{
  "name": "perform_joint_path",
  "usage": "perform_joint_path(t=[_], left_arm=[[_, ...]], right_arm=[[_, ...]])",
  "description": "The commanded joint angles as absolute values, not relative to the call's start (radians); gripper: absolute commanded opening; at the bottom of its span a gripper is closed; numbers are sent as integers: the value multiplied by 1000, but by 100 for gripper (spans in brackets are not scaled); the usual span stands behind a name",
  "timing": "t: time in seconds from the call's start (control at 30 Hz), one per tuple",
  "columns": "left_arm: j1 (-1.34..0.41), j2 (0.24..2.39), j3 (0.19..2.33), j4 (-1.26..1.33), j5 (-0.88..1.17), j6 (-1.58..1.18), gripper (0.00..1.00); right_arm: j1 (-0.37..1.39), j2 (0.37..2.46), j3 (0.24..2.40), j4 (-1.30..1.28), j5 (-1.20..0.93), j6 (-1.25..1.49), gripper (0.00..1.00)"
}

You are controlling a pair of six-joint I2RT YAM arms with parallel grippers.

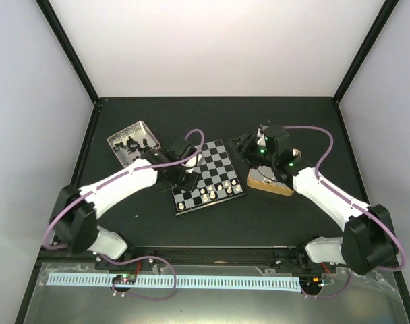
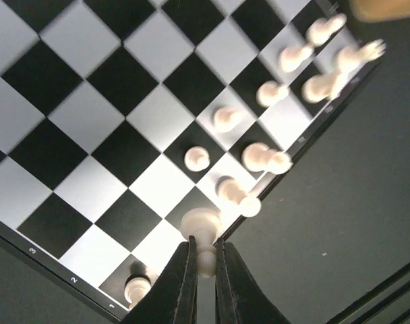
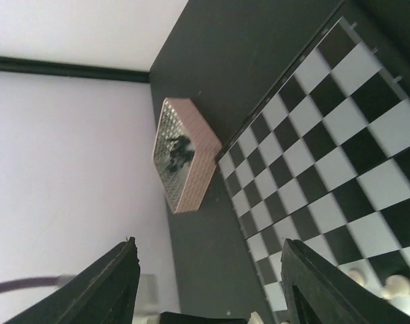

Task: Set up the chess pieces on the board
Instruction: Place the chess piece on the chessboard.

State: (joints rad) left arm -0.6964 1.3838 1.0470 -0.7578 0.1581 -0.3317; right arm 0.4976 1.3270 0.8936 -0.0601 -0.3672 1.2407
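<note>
The board (image 1: 217, 169) lies mid-table, with several cream-white pieces (image 1: 215, 192) along its near rows. My left gripper (image 1: 189, 178) hangs over the board's near left part. In the left wrist view it (image 2: 205, 243) is shut on a white piece (image 2: 202, 225) just above a square by the board's edge (image 2: 90, 94). Other white pieces (image 2: 264, 156) stand or lean nearby. My right gripper (image 1: 248, 146) is open and empty beside the board's right edge. In the right wrist view it (image 3: 212, 273) looks across the board (image 3: 326, 148). Black pieces (image 1: 134, 142) lie in the pinkish tray (image 1: 117, 138).
The tan box (image 1: 271, 185) sits just right of the board, under my right arm. The pinkish tray also shows in the right wrist view (image 3: 195, 169), beyond the board's far corner. Dark table (image 1: 259, 223) runs along the near side.
</note>
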Motion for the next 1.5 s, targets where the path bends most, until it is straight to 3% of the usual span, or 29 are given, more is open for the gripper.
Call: perform_joint_path(t=[0.0,0.87,1.3,1.47], left_arm=[[-704,1524,1137,-948,178,-288,2],[-703,1838,1293,-989,151,-262,4],[-703,1880,1309,-974,108,-256,10],[-703,1881,1312,-974,104,-254,17]], right_arm=[[460,1269,856,-133,-279,1148,58],[437,1239,850,-187,-254,1117,57],[437,1214,854,-205,-250,1118,57],[437,1196,854,-216,-244,1117,57]])
